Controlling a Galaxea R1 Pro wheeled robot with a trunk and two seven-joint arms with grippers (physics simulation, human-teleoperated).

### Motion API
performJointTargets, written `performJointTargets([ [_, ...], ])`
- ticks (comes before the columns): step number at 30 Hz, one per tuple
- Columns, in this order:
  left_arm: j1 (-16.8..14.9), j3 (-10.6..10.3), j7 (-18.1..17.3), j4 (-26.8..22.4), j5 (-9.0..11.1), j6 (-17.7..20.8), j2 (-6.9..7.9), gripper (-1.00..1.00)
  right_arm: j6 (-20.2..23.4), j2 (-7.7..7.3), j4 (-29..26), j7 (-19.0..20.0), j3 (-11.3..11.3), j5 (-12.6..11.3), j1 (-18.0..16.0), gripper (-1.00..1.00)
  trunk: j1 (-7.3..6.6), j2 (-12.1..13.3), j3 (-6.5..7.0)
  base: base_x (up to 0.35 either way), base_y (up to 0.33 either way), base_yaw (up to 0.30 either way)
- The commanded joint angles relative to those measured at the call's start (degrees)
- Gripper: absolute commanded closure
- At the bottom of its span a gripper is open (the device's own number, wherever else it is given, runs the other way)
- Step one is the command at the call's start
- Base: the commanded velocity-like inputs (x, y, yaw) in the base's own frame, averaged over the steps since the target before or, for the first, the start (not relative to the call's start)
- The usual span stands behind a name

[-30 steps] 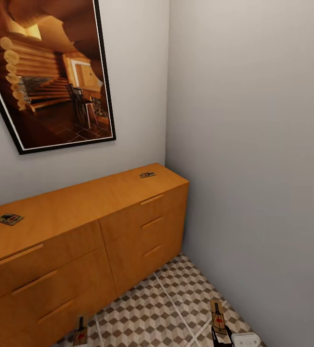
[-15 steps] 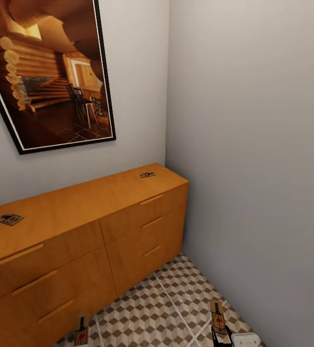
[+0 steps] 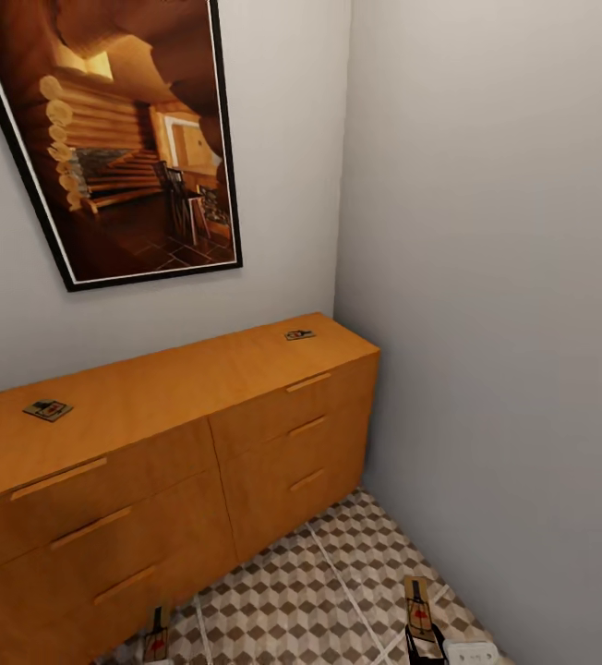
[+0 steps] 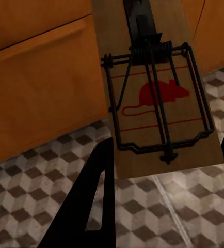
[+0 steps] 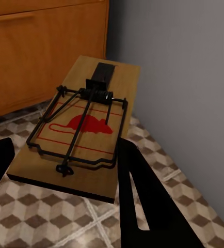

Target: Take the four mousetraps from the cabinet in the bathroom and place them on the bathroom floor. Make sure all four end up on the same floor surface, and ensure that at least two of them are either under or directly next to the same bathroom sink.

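Two mousetraps lie on top of the cabinet (image 3: 181,462): one (image 3: 47,409) near its left end, one (image 3: 299,334) near its right end by the corner. My left gripper (image 4: 168,147) is shut on a third mousetrap (image 4: 153,103), a wooden slab with a red mouse print, held above the bathroom floor (image 4: 158,212) in front of the drawers; in the head view this mousetrap (image 3: 157,637) sits at the lower edge. My right gripper (image 5: 65,147) is shut on a fourth mousetrap (image 5: 81,129), seen in the head view (image 3: 419,605) near the right wall.
A framed cabin picture (image 3: 126,139) hangs on the wall above the cabinet. A grey side wall (image 3: 504,323) closes the room on the right, meeting the cabinet's right end. Patterned tiles (image 3: 338,591) stretch between cabinet and wall.
The whole head view has shifted: cabinet, picture and corner now sit further right in the frame, so the camera turned. Both held mousetraps stay at the lower edge.
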Motion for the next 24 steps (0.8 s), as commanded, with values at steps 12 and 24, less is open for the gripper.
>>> performJointTargets([
  [12, 0.0, -0.4, 0.7, 0.1, -0.5, 0.0, -0.04, 1.00, -0.1, -0.05, 0.0, -0.6, 0.4, 0.1, 0.0, 1.00, 0.00, 0.0, -0.05, 0.000, 0.000, 0.286],
  [24, 0.0, -0.4, 0.7, 0.1, -0.5, 0.0, 0.16, 1.00, -0.1, -0.06, 0.0, -0.6, 0.4, 0.1, 0.0, 1.00, 0.00, 0.0, -0.05, 0.000, 0.000, 0.287],
])
